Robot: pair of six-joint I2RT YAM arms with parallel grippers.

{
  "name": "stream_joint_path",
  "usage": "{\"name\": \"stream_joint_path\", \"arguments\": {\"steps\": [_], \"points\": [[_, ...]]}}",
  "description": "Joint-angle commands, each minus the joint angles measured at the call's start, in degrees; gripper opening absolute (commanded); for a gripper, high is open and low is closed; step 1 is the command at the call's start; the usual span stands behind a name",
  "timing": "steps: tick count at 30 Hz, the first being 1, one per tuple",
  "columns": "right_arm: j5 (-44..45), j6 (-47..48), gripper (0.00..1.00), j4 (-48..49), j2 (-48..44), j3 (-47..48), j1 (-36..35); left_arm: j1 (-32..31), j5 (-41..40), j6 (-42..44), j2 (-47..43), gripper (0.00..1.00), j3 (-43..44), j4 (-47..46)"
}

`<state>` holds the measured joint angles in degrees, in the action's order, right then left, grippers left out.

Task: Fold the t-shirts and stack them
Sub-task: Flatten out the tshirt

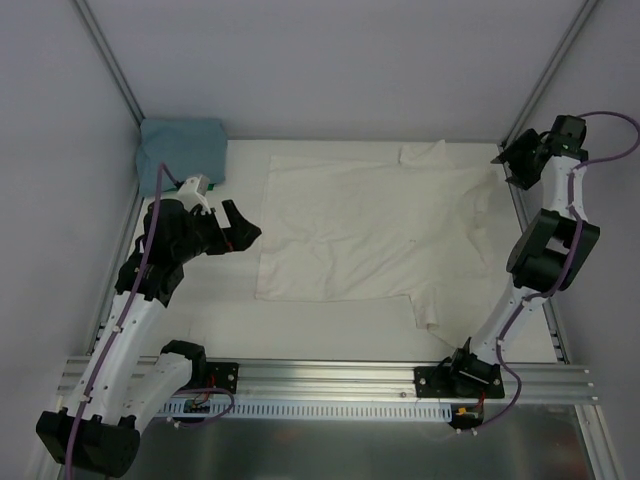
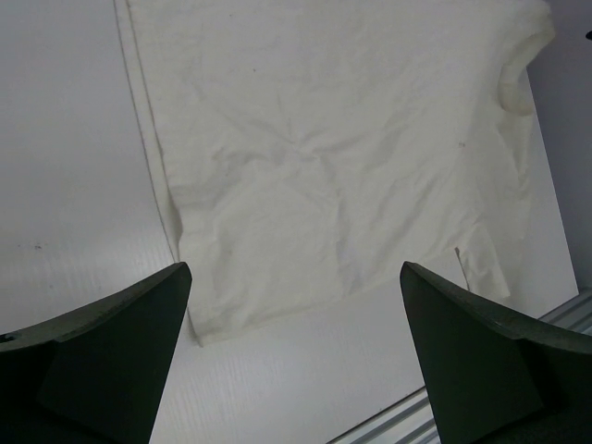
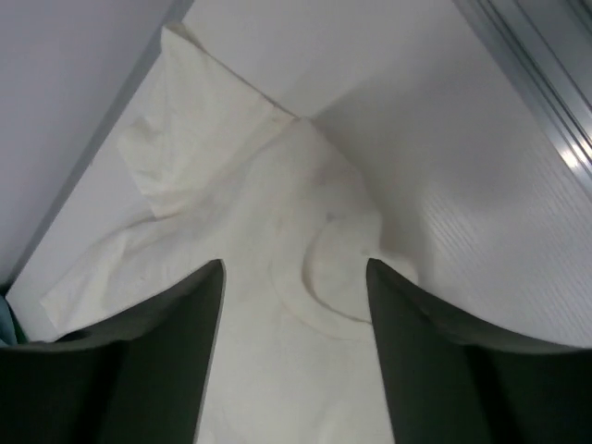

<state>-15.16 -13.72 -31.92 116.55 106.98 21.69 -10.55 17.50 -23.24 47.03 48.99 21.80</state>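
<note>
Nearest me ran the aluminium rail (image 1: 330, 375) with both arm bases bolted to it, and beyond it the white table (image 1: 240, 320).

The cream t-shirt (image 1: 370, 225) lay spread flat over the middle of the table. Its hem was to the left and its collar (image 3: 324, 277) to the right. One sleeve pointed far and the other pointed near. The teal t-shirt (image 1: 182, 150) sat as a compact bundle in the far left corner, well apart from the cream one. I took it to be already folded, though I could not see its layers.

The left end effector (image 1: 235, 225) hung just beside the cream shirt's hem edge. Its jaws were spread as wide as they go and held nothing. The right end effector (image 1: 515, 160) hovered over the far right of the shirt. In its own view the jaws stood apart above the collar, with no cloth pinched between them.

I judged the cream shirt light, limp and likely to drag and wrinkle. It would not hold a shape, and a grip on one point would only bunch it. I would have pinched a single layer at the doubled edges, which give the fingers something to bite on. That meant the hem corner on the left and the shoulder seam beside the collar on the right. The two arms could then lift together and keep the fold line straight.
</note>
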Motion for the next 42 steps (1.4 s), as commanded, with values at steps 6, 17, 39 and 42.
{"name": "stream_joint_path", "arguments": {"steps": [6, 17, 39, 42], "points": [[4.2, 1.5, 0.99, -2.3, -6.1, -6.7, 0.4, -0.4, 1.3, 0.4, 0.3, 0.99, -3.1, -3.8], [0.7, 3.6, 0.99, -0.1, -21.5, -30.8, -11.2, -0.3, 7.4, -7.8, 0.9, 0.99, -11.3, -13.3], [-5.1, 4.0, 0.99, 1.7, -21.7, -39.1, -15.8, -14.6, 12.8, -23.3, 50.3, 0.99, 1.7, -32.2], [-6.4, 3.4, 0.99, 2.1, -22.9, -39.5, -15.2, -15.3, 9.0, -22.7, 52.1, 0.99, 2.2, -27.0]]}}
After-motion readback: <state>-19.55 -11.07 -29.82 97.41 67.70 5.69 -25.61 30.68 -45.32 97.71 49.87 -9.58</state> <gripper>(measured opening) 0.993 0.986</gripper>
